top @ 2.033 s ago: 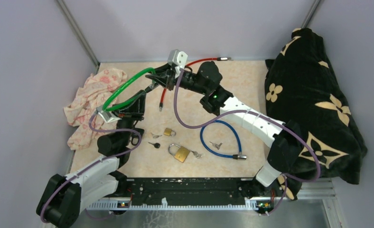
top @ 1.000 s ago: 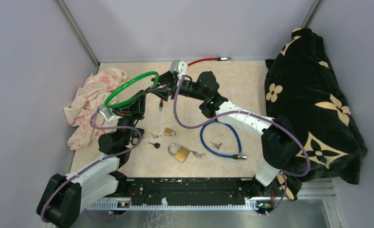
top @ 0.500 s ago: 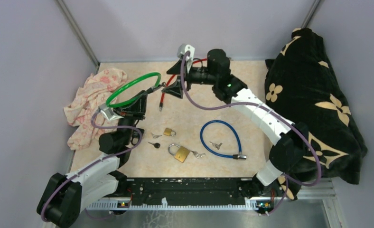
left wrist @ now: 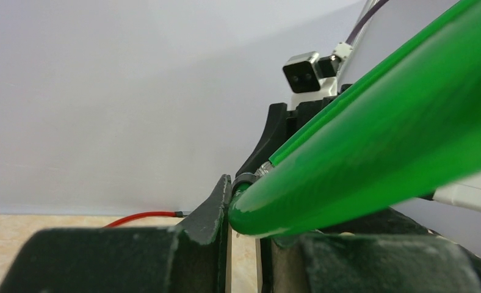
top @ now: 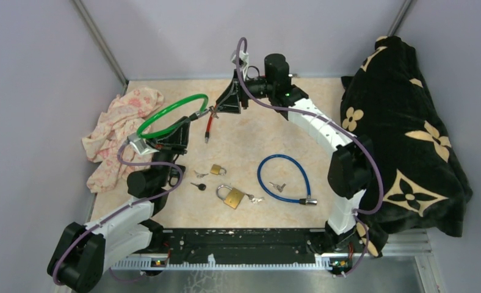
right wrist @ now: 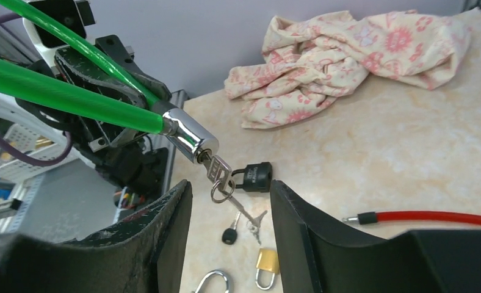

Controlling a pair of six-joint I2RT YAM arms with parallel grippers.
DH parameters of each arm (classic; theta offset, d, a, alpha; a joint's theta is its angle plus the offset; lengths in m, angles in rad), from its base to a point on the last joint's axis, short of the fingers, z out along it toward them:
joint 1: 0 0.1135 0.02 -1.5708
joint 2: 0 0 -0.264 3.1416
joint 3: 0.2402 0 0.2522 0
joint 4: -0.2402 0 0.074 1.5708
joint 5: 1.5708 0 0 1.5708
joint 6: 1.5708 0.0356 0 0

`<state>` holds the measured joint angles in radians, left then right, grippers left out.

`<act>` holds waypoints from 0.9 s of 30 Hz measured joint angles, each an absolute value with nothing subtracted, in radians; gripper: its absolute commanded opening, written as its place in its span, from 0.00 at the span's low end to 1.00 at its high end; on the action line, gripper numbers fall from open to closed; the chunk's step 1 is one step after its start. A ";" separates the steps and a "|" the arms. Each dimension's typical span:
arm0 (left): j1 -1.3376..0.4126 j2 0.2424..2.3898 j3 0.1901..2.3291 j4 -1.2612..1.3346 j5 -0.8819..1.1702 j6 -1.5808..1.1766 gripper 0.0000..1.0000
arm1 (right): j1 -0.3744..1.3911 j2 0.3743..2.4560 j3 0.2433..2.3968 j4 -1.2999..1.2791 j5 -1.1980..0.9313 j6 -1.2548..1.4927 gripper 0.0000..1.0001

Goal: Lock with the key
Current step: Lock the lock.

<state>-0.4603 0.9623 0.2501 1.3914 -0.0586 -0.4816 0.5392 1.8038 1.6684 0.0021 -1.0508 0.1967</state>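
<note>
Black plush blanket with cream flowers (top: 409, 140): heaped at 3 o'clock, overhanging the table edge.
Beige marbled tabletop (top: 323, 116): purple walls behind and to both sides.
Pink floral cloth (top: 119, 131): crumpled at 9 o'clock against the left wall.
Green cable lock (top: 165, 116): a closed loop lifted off the table at about 10 o'clock from centre. The left gripper (left wrist: 244, 241) is clamped on the cable near its end, fingers pressed to either side of it.
Blue cable lock (top: 284, 177): a loop lying flat at 5 o'clock.
Red cable (top: 209, 127): lies loose, trailing from the 12 o'clock edge down toward centre.
Larger brass padlock (top: 233, 196): at 6 o'clock, shackle open. Smaller brass padlock (top: 216, 169) sits just above it.
Chrome lock cylinder (right wrist: 189, 139): caps the green cable's end and points at the right gripper (right wrist: 229, 189).
Silver key (right wrist: 218, 171): seated in the cylinder, with a ring and second key dangling below. The right gripper's jaws stand apart on either side of the key, with daylight between each finger and the metal; nothing is grasped.
</note>
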 measured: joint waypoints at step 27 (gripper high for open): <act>-0.460 0.962 0.250 1.396 -0.052 -0.477 0.00 | 0.569 1.897 1.709 0.112 -1.174 0.303 0.00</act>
<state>-0.4603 0.9619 0.2504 1.3956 -0.0517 -0.4774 0.5690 1.8965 1.7092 0.1120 -1.1736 0.3031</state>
